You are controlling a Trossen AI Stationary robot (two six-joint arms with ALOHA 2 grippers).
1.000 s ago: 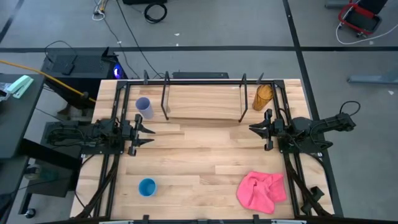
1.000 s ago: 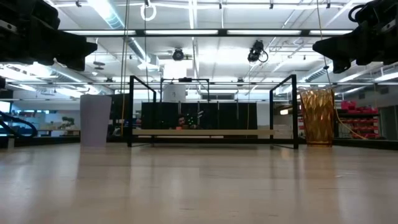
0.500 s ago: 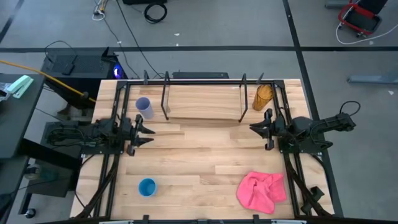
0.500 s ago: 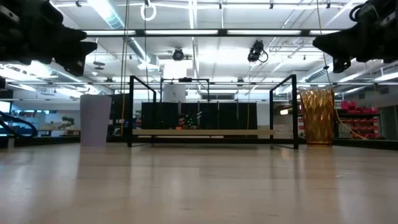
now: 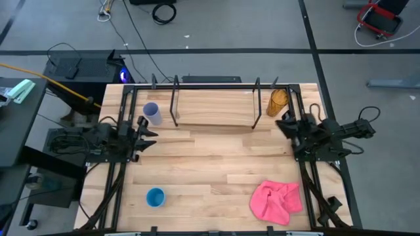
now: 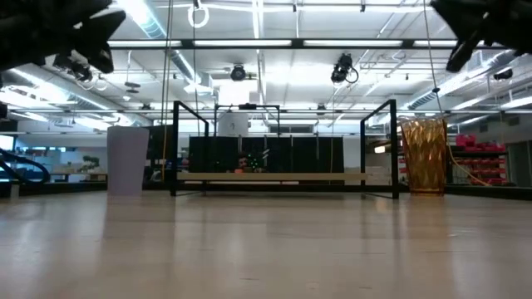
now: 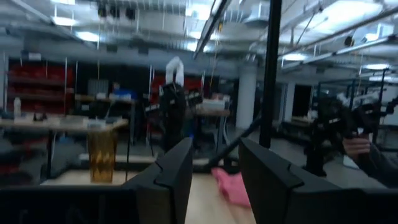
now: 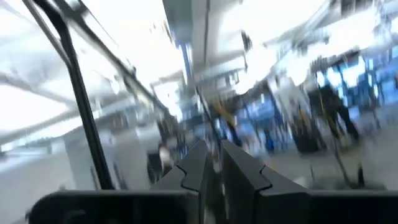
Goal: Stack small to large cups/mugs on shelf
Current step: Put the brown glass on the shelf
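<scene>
The lavender cup point(image 5: 151, 113) stands upright on the table left of the shelf point(image 5: 215, 106), a black-rod rack with a wood board at the far edge. Right of the shelf, the amber cup point(image 5: 278, 101) is upright too. At the near left sits the blue cup point(image 5: 155, 196). My left gripper point(image 5: 144, 131) hovers open near the left edge, tipped upward, just on the near side of the lavender cup. At the right edge my right gripper point(image 5: 285, 122) is tipped upward beside the amber cup, its fingers point(image 8: 194, 169) almost together with nothing between them.
A crumpled pink cloth point(image 5: 275, 200) lies at the near right. The wide middle of the wooden table point(image 5: 216, 164) is bare. Black frame rails run along both side edges under the arms.
Both grippers have risen and tipped their fingers upward, drawing back a little toward their own side edges; the right one has also rolled. The cups and the cloth have stayed in place.
</scene>
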